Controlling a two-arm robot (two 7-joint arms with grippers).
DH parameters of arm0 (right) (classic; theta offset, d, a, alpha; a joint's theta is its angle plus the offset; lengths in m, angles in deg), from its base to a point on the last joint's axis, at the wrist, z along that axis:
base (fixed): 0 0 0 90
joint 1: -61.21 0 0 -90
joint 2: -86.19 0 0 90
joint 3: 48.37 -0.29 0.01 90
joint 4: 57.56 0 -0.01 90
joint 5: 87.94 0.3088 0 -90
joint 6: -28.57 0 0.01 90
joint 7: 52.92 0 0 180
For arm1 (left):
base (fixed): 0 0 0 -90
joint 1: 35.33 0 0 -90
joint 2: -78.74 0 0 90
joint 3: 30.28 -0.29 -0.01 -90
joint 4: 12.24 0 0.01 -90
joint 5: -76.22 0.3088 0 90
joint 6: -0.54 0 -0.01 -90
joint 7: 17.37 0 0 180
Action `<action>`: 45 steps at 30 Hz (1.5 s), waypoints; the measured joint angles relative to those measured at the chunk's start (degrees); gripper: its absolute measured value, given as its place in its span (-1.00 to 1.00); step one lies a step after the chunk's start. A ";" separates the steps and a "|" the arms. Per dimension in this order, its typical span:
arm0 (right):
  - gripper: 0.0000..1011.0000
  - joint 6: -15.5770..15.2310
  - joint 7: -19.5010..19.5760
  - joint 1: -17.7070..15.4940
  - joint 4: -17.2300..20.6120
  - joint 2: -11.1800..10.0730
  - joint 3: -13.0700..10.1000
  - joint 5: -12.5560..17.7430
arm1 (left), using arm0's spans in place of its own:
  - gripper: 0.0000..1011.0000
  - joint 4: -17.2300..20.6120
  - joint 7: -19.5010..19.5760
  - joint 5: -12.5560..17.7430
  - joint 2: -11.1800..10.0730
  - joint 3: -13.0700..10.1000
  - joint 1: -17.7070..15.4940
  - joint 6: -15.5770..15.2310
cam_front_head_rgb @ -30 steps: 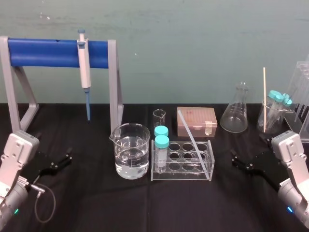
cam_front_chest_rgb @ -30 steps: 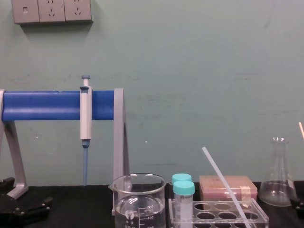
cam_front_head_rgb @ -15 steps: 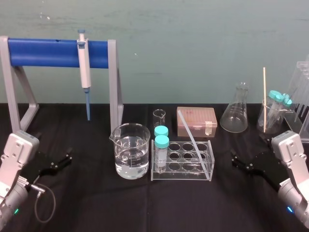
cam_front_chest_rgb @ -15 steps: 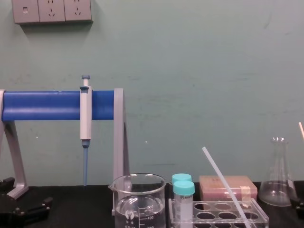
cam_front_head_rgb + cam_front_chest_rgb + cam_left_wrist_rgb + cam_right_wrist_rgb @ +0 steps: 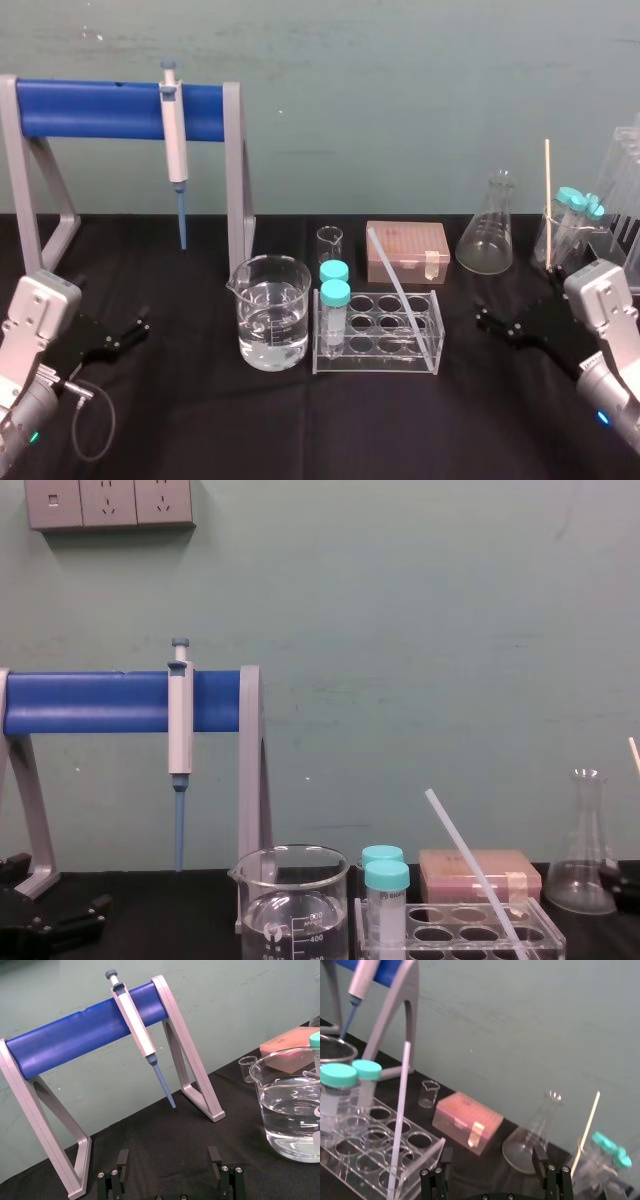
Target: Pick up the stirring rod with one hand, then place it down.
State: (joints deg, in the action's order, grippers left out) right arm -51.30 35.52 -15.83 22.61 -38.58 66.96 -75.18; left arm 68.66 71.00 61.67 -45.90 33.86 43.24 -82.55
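Note:
The stirring rod point(image 5: 396, 282) is a thin translucent white rod leaning in the clear test tube rack point(image 5: 376, 364), its top tilted toward the back left. It also shows in the chest view point(image 5: 470, 865) and the right wrist view point(image 5: 400, 1115). My right gripper point(image 5: 495, 325) hovers open to the right of the rack, apart from the rod, with nothing between its fingers point(image 5: 491, 1160). My left gripper point(image 5: 125, 335) rests open at the near left, also holding nothing point(image 5: 168, 1160).
A beaker of water point(image 5: 271, 312) stands left of the rack, which holds two teal-capped tubes point(image 5: 334, 300). Behind are a small beaker point(image 5: 330, 243), a pink box point(image 5: 407, 250) and a conical flask point(image 5: 487, 235). A pipette point(image 5: 176, 150) hangs on the blue stand point(image 5: 100, 110). A pale tan stick point(image 5: 548, 200) stands far right.
My right gripper has lifted a little and edged toward the rack, still open. The left arm and the rod have not moved.

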 joint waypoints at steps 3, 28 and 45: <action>0.98 1.45 -1.62 1.19 -0.69 0.14 0.02 -0.73 | 0.98 0.00 0.00 0.00 0.00 0.00 0.00 0.00; 0.98 7.31 -21.82 12.73 -13.12 6.45 1.90 2.81 | 0.98 0.00 0.00 0.00 0.00 0.00 0.00 0.00; 0.98 9.62 -32.84 20.44 -25.65 12.25 2.05 5.18 | 0.98 0.00 0.00 0.00 0.00 0.00 0.00 0.00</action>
State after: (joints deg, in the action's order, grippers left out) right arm -41.68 2.68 4.61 -3.04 -26.32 69.00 -70.00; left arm 68.66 71.00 61.67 -45.90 33.86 43.25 -82.55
